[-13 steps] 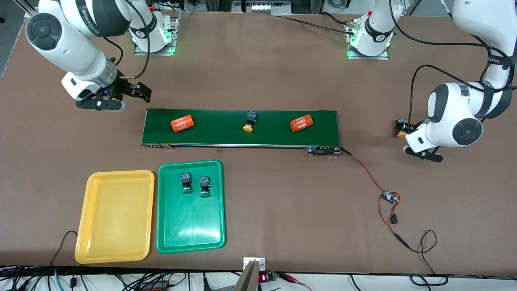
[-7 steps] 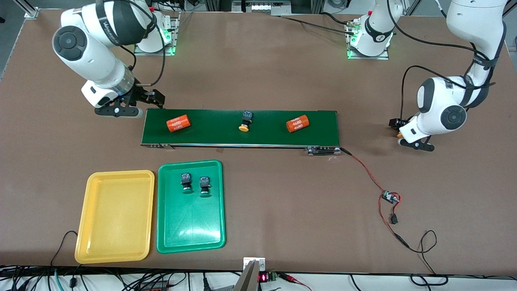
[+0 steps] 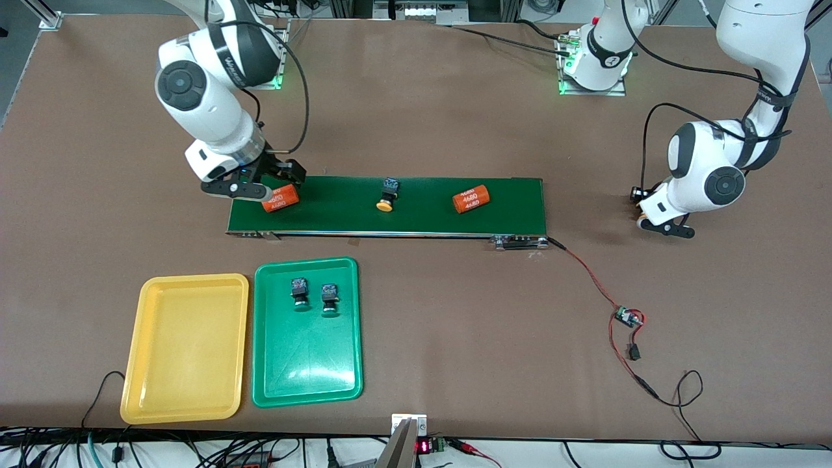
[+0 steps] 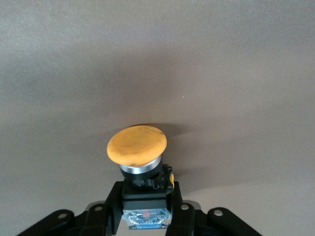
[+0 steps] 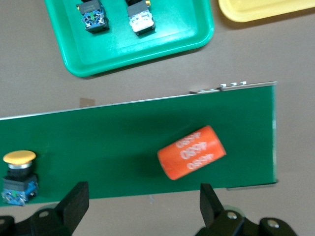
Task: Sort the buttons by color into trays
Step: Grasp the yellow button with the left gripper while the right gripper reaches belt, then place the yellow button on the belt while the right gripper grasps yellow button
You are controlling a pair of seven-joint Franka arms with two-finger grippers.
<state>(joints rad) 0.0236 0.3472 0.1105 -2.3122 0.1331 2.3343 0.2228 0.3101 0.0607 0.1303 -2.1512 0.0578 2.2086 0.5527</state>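
My left gripper is shut on the black-and-blue body of a yellow-capped button, low over the bare table past the belt's end on the left arm's side. A second yellow button lies mid-belt. Two green-capped buttons lie in the green tray. Beside it, toward the right arm's end of the table, is the yellow tray, which holds nothing. My right gripper hangs open over the belt's edge by an orange cylinder.
The long dark-green conveyor belt carries two orange "4680" cylinders. A red and black cable runs from the belt's end to a small circuit board on the table. Both trays lie nearer the front camera than the belt.
My left gripper has shut on the yellow button. The right arm has swung in from beside the belt's end to over the belt. The belt's load has shifted toward the right arm's end.
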